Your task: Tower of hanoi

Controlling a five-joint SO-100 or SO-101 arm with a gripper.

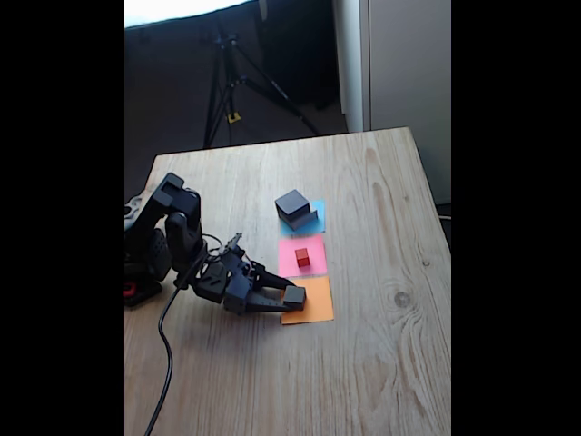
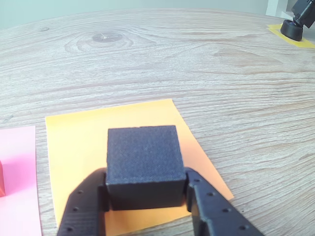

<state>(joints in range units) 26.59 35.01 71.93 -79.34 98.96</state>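
Fingers (image 2: 199, 209) clamped on the small black cube (image 2: 142, 162), one each side, low on its flanks, over the orange paper square (image 2: 74, 147); can't tell from the wrist view if it's resting or just lifted. Looks rigid, light, matte w/ a grainy face, so prob. good grip. Flat parallel sides = best hold. Tiny red cube (image 1: 302, 257) sits on the pink paper square (image 1: 313, 245), black slab (image 1: 292, 205) atop the grey slab (image 1: 307, 218), on the blue paper square.

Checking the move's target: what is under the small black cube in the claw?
The orange paper square lies under the small black cube, which the claw grips. The cube hides the paper directly beneath, so contact cannot be judged.
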